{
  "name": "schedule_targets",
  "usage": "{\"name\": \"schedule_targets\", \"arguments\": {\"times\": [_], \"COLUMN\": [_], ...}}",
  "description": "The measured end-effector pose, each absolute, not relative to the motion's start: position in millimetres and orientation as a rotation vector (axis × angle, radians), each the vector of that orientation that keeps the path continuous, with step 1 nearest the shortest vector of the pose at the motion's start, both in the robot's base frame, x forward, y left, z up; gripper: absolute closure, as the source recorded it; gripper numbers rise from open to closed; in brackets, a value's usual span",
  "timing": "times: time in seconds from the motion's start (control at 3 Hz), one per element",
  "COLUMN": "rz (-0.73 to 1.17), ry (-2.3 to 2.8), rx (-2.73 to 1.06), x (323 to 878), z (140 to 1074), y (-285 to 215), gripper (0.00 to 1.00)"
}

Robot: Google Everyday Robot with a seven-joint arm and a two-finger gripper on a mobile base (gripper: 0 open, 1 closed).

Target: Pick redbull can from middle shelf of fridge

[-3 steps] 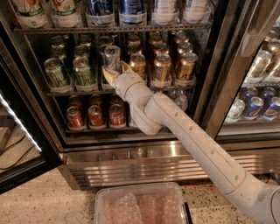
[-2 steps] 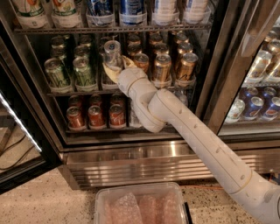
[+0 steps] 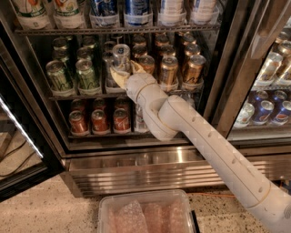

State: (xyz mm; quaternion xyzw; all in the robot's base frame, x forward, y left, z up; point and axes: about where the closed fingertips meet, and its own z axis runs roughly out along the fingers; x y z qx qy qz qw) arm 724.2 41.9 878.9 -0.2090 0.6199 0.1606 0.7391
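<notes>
The fridge (image 3: 136, 169) stands open in front of me. Its middle shelf (image 3: 68, 96) holds green cans (image 3: 59, 75) on the left and gold cans (image 3: 168, 70) on the right. My gripper (image 3: 125, 71) reaches in at the front centre of that shelf. It is shut on the redbull can (image 3: 121, 54), a slim silver can. The can is held slightly tilted, raised above the shelf wire and higher than the cans beside it. The cream fingers (image 3: 116, 75) cover its lower part. My white arm (image 3: 204, 145) runs down to the lower right.
Large bottles (image 3: 104, 11) fill the shelf above, close over the can's top. Red cans (image 3: 97, 120) stand on the shelf below. The glass door (image 3: 18, 150) hangs open at the left. A neighbouring cooler (image 3: 268, 91) is at the right. A clear plastic bin (image 3: 145, 214) sits on the floor.
The gripper has lifted the redbull can off the middle shelf and shifted it slightly to the right. The arm's forearm has risen with it.
</notes>
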Motion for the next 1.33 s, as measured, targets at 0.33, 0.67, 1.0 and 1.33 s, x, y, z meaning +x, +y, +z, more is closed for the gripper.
{"name": "schedule_targets", "arguments": {"times": [0.33,0.67,1.0,1.33], "rz": [0.475,0.616,0.692,0.731], "ry": [1.406,1.461,1.510,1.532], "rx": [-0.423,-0.399,-0.377,-0.404], "x": [701.9,676.4,659.6,653.1], "z": [866.1,853.4,847.0,848.8], "y": [53.2,61.1,58.4,47.9], "gripper": [1.00,1.00,1.00,1.00]}}
